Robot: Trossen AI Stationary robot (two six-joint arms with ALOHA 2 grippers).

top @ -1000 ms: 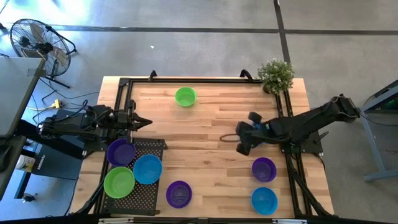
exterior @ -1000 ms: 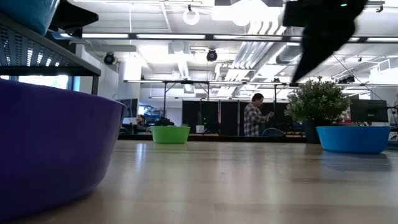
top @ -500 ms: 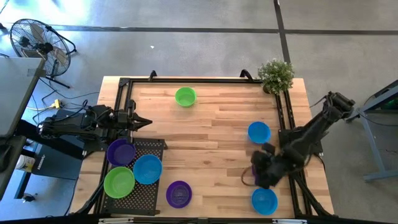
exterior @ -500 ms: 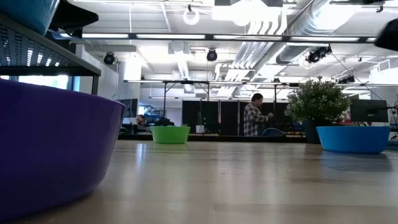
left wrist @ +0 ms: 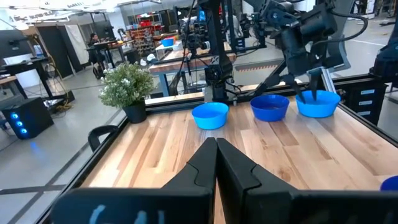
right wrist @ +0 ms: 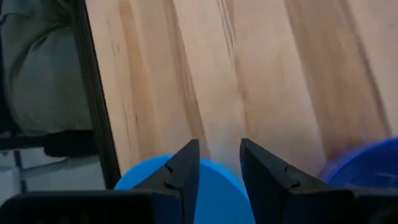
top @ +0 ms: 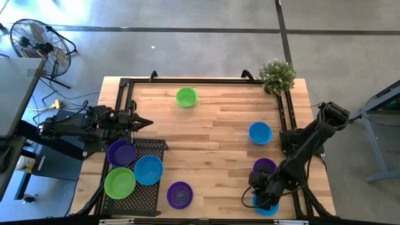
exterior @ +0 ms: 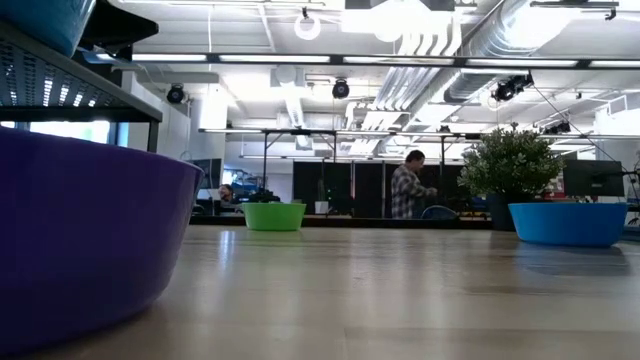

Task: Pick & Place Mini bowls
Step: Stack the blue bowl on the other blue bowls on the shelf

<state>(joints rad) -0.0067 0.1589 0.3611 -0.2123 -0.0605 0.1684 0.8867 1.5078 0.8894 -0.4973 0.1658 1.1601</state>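
potted plant (top: pixel 277 75) at table corner, floor fan (top: pixel 35 42) — beside wooden table (top: pixel 219 131)

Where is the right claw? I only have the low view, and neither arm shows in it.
Observer: The right claw is over a blue bowl at the table's bottom right corner in the high view, beside a purple bowl.
Operator: Is it open or shut?
Observer: Open. The right wrist view shows its fingers apart above that bowl, with nothing between them.
Operator: And the left claw?
Observer: The left claw is shut and waits at the table's left edge, holding nothing.
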